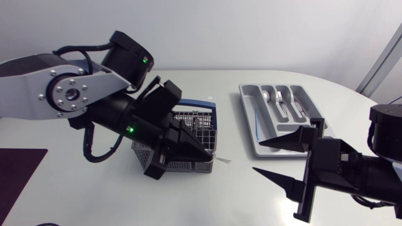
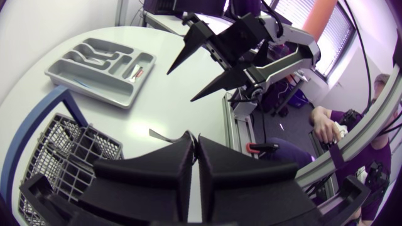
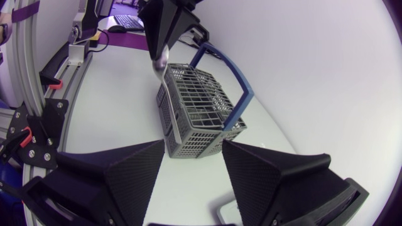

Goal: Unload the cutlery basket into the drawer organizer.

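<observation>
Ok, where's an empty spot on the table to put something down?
The bare table between the cutlery basket and the organizer tray is free, and so is the near strip in front of the basket. It's crowded at the basket, where the left gripper holds a utensil, and beside the tray, by the open right gripper.

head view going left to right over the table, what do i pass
dark mat → cutlery basket → cutlery piece sticking out past the basket → drawer organizer
</observation>
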{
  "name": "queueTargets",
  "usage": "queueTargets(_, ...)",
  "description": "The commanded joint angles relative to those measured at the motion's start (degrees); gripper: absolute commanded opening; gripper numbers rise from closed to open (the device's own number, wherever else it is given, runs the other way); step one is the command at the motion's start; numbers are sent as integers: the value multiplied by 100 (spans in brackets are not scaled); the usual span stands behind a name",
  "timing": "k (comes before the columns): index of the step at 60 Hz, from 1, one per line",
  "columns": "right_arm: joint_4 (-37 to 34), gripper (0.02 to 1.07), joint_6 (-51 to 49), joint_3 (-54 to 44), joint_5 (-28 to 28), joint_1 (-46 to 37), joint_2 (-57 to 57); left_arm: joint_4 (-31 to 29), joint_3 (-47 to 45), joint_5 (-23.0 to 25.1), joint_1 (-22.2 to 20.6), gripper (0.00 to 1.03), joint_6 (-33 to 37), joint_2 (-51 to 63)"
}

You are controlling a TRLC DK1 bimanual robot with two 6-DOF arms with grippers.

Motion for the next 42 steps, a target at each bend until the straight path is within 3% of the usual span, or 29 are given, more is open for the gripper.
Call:
queueTargets(1, -68, 59, 104, 179, -48, 241, 118, -197, 249, 192, -139, 3, 523, 259)
queueTargets(5, -68, 51, 104, 223, -57, 443, 197, -355, 398, 209, -226, 3, 725, 408)
queueTargets(24, 11, 50, 33, 232, -48, 874, 663, -1111, 1066, 394, -393, 3, 1367, 909)
queueTargets(42, 125, 26, -28, 249, -92, 891, 856, -1357, 1330, 517, -429, 3, 1481, 1164)
